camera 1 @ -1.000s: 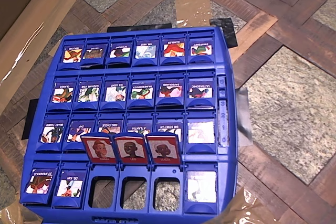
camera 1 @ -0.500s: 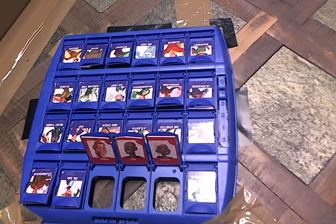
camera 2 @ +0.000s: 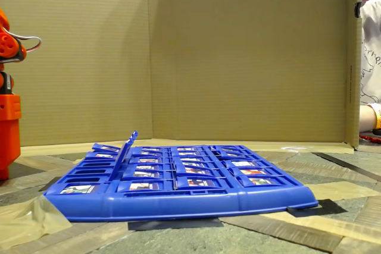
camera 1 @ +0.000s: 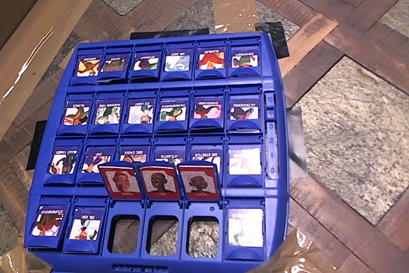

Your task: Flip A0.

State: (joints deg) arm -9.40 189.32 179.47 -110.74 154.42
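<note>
You have yet to reach the flat STUPENDOUS tile [camera 1: 47, 220]; I can't tell the fingers' state, so approach and lift its edge.

Even bright light, tile glare, sharp focus

A makeshift robot test setup, likely a lab or hobby corner: cardboard walls [camera 2: 238, 52] screen the scene, the blue game board [camera 1: 275, 177] is taped onto a patchwork-patterned counter [camera 1: 358, 113], and an orange robot arm base [camera 2: 8, 129] stands beside it.
</note>
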